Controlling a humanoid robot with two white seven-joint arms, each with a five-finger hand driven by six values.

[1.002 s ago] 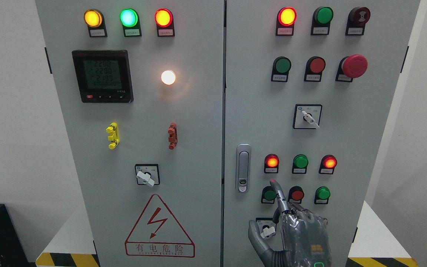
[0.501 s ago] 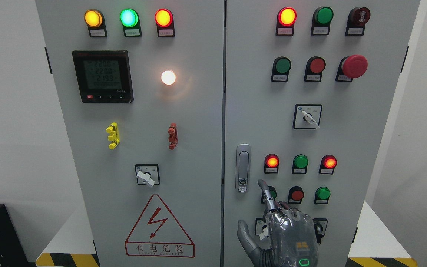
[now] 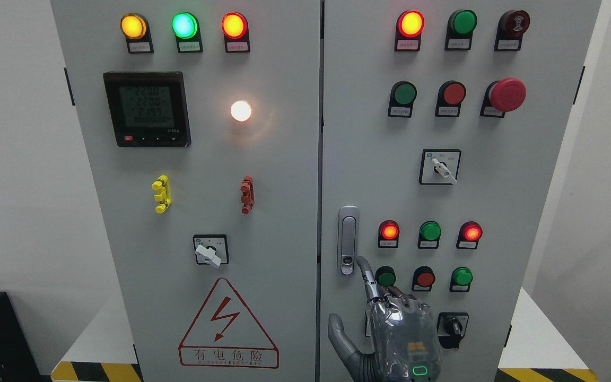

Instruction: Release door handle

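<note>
Door handle (image 3: 348, 240): slim metallic lever with rounded ends in a grey recessed plate, long axis vertical, keyhole at its lower end; mounted at the left edge of the right cabinet door (image 3: 523, 212), flush against it.

Right hand (image 3: 390, 323): below and slightly right of the handle. Index finger extended up and left, tip just beside the handle's lower end; contact cannot be confirmed. Thumb spread left, other fingers folded; nothing grasped. Silver-grey, glossy, jointed.

Judgement: handle appears already free; withdrawal runs down and right.

Green button (image 3: 386, 277): round, black-collared, right of the handle's foot, beside the finger.

Left hand: unseen.
</note>
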